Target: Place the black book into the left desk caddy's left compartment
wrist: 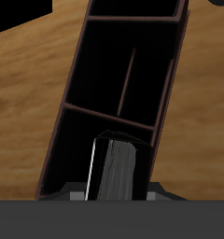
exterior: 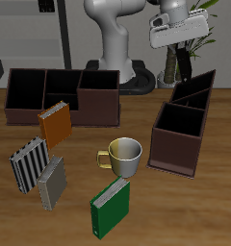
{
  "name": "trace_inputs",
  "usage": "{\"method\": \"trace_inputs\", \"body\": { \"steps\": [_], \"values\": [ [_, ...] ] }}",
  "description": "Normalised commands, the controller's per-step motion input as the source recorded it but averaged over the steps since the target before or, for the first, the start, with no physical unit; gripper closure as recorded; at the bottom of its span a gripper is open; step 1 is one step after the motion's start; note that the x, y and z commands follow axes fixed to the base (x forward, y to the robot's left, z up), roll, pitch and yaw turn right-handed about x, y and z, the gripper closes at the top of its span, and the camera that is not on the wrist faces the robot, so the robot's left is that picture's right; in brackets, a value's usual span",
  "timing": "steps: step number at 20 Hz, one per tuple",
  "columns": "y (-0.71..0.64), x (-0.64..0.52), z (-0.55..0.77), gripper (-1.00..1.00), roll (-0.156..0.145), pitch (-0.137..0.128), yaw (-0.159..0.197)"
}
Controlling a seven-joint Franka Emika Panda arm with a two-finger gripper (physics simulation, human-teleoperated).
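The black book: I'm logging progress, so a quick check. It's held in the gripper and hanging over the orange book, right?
Not quite. The black book is held in the gripper, but it hangs over the left desk caddy, not over the orange book, which lies elsewhere on the table. The wrist view shows the caddy's bins beneath the book.

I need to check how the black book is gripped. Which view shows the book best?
The wrist view: the black book fills the foreground, its pale edge visible, held above the left desk caddy. The exterior view shows only a dark sliver of the book hanging under the gripper, against the pale background.
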Motion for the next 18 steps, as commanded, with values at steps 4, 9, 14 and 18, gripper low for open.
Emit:
{"method": "trace_inputs", "body": {
  "steps": [4, 9, 14, 18],
  "values": [
    [0.01, 0.13, -0.11, 1.00, 0.000, 0.011, -0.001],
    [0.06, 0.06, -0.21, 1.00, 0.008, 0.029, -0.008],
    [0.01, 0.03, -0.26, 1.00, 0.010, 0.034, 0.001],
    [-0.04, 0.10, -0.34, 1.00, -0.027, 0.049, 0.006]
  ]
}}
